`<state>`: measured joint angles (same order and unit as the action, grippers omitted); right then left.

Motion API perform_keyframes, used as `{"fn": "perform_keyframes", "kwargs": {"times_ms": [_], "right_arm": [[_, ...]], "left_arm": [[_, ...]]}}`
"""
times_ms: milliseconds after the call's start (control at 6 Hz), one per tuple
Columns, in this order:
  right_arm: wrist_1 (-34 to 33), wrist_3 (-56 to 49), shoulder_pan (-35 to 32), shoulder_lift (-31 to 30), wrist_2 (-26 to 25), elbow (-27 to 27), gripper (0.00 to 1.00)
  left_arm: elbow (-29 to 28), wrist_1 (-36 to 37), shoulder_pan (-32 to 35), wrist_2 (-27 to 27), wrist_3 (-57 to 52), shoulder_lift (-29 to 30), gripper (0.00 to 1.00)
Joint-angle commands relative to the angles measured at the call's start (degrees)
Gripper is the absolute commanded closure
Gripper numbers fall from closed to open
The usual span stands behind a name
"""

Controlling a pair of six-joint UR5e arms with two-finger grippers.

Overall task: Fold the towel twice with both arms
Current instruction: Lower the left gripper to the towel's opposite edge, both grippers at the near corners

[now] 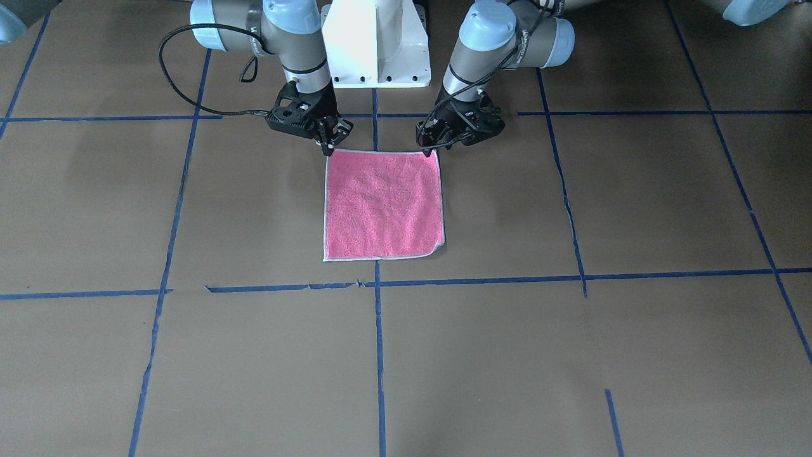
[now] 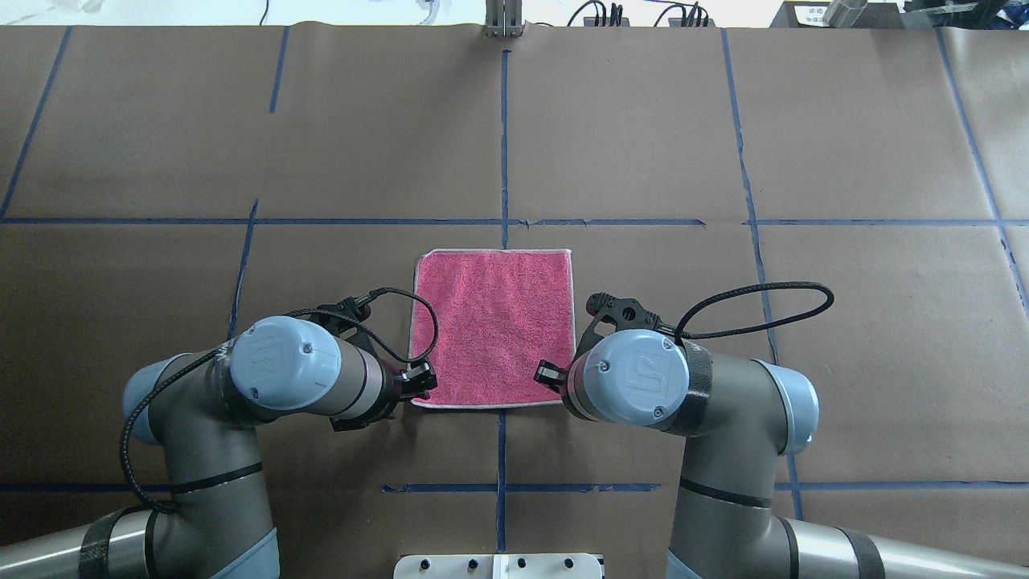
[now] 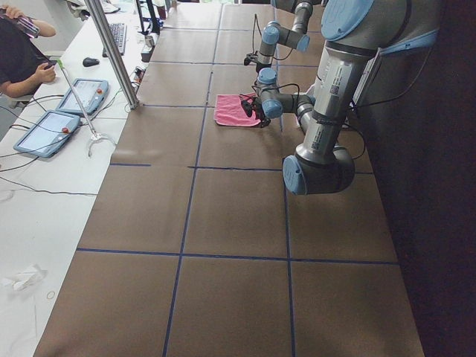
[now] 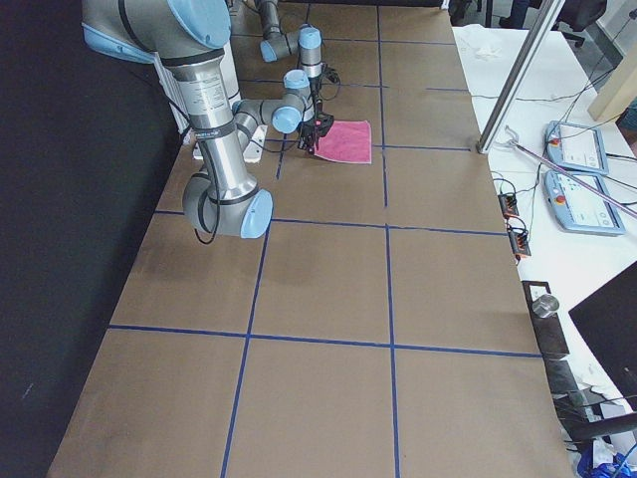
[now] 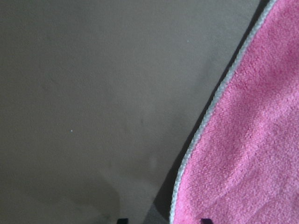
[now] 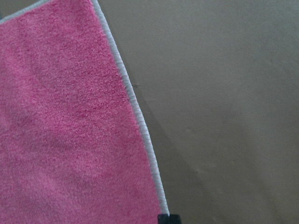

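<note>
1. Towel (image 1: 382, 206) lies flat and pink face up on the brown table (image 1: 190, 355), which is gridded with blue tape lines (image 1: 379, 355). It sits centred just in front of the white pedestal base (image 1: 376, 44), its far edge close to a cross line of tape.
2. Left arm (image 2: 193, 434) and right arm (image 2: 723, 450) both bend inward and reach down to the towel's near edge, one at each near corner.
3. The towel is one layer and roughly square, with a whitish border all round. The far corner on the left arm's side is slightly rounded over.
4. Left gripper (image 1: 430, 151) is at its near corner. In the left wrist view its fingertips (image 5: 202, 220) stand a moderate gap apart, straddling the border, with one tip over pink cloth and the other over bare table.
5. Right gripper (image 1: 328, 149) is at the other near corner. The right wrist view shows its fingertips (image 6: 168, 218) as one dark block at the border, so the jaws look closed, pinching the towel's edge.
</note>
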<state>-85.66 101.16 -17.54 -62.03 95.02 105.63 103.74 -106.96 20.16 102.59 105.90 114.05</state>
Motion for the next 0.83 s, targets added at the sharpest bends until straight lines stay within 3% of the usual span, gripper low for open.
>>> {"fn": "perform_keyframes", "kwargs": {"times_ms": [0, 333, 500, 667], "right_arm": [[0.06, 0.00, -0.13, 0.07, 0.08, 0.10, 1.00], [0.06, 0.00, -0.22, 0.07, 0.08, 0.10, 1.00], [0.06, 0.00, -0.30, 0.07, 0.08, 0.10, 1.00], [0.06, 0.00, -0.39, 0.07, 0.08, 0.18, 1.00]], "left_arm": [[-0.03, -0.09, -0.03, 0.06, 0.00, 0.20, 0.64], [-0.03, -0.09, -0.03, -0.03, 0.00, 0.29, 0.94], [0.06, -0.17, -0.03, 0.06, -0.08, 0.47, 1.00], [0.32, -0.35, -0.03, 0.06, -0.17, 0.47, 1.00]]}}
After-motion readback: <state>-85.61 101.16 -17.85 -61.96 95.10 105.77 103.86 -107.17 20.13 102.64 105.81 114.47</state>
